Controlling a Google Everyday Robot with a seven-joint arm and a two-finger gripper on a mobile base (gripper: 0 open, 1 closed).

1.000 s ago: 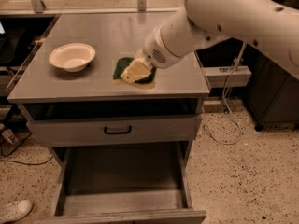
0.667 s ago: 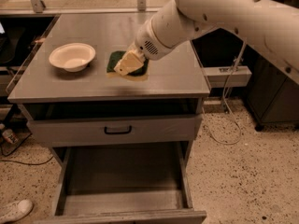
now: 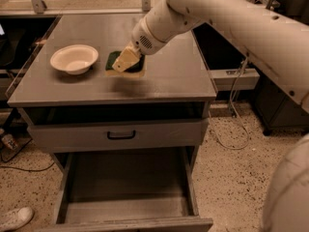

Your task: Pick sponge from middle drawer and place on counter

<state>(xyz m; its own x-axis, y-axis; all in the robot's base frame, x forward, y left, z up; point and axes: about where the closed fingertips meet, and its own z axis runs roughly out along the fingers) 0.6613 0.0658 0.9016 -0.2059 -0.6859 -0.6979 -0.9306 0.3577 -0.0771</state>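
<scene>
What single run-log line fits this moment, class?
claw: at sponge | sponge: in claw, above counter, beside bowl | middle drawer: open, bare | stage: likely placing

sponge (image 3: 138, 67): small, wavy-edged, dark green face up, pale yellow foam body, flat, above mid-left of bench, in hand (image 3: 124, 61) | bench (image 3: 164, 79): flat matte grey metal top | middle drawer (image 3: 126, 185): wide deep grey metal box, pulled open

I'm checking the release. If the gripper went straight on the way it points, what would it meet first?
Most likely the counter: the gripper points down and left, holding the sponge above it.
</scene>
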